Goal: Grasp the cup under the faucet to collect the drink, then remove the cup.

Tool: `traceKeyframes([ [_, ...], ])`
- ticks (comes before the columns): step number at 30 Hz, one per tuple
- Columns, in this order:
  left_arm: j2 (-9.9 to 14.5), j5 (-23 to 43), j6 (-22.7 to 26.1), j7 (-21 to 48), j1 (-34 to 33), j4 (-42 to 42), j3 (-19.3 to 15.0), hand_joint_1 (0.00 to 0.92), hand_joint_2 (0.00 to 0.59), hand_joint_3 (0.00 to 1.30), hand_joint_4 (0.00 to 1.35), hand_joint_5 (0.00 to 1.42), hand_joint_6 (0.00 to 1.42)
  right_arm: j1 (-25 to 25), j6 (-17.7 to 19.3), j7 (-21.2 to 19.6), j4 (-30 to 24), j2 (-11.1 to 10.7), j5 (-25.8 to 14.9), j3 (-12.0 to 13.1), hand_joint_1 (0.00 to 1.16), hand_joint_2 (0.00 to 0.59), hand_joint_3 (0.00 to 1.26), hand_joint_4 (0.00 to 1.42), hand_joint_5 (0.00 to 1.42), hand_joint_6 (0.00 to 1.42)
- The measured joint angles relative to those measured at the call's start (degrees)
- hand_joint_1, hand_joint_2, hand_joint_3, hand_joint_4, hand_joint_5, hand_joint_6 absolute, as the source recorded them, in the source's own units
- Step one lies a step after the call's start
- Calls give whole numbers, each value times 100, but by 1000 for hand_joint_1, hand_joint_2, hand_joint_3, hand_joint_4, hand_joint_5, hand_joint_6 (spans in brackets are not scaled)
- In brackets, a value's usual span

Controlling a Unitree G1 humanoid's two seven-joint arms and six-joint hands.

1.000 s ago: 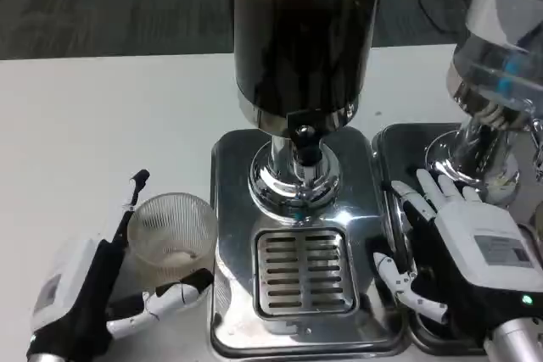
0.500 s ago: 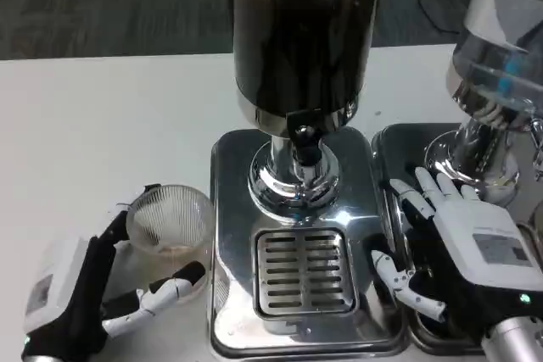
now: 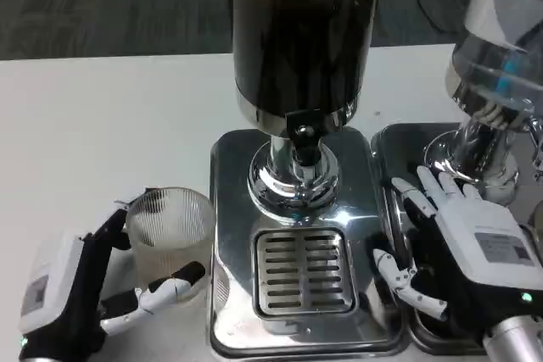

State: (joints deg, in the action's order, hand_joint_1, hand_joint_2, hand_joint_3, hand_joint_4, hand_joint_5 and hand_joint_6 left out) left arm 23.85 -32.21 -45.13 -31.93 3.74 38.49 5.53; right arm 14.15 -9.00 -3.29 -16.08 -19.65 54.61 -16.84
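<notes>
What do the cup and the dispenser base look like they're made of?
Cup: clear ribbed material, glass or hard plastic, can't tell which; vertical flutes on its wall, see-through, held in the left hand.
Dispenser base: polished metal, likely stainless; mirror-like reflections, with a slotted drip grate of the same look.

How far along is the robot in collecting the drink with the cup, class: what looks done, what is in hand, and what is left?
Done: the left hand holds the ribbed clear cup, upright, on the white table left of the dispenser base. In hand: nothing is filling yet; the cup is beside the drip grate, not under the faucet. The right hand rests open on the neighbouring tray. Left: move the cup under the faucet, fill it, remove it.
</notes>
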Motion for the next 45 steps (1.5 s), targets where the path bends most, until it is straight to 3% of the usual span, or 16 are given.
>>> traceKeyframes([
  [29, 87, -861, 12, -902, 74, -271, 16, 530, 159, 372, 393, 663, 599, -17, 2, -3, 20, 93, -4, -5, 276, 432, 147, 0, 0, 0],
  [45, 113, -902, -125, -1060, -108, -185, 128, 519, 164, 376, 394, 670, 604, -12, -37, -29, 20, 152, 39, -16, 285, 438, 147, 0, 0, 0],
])
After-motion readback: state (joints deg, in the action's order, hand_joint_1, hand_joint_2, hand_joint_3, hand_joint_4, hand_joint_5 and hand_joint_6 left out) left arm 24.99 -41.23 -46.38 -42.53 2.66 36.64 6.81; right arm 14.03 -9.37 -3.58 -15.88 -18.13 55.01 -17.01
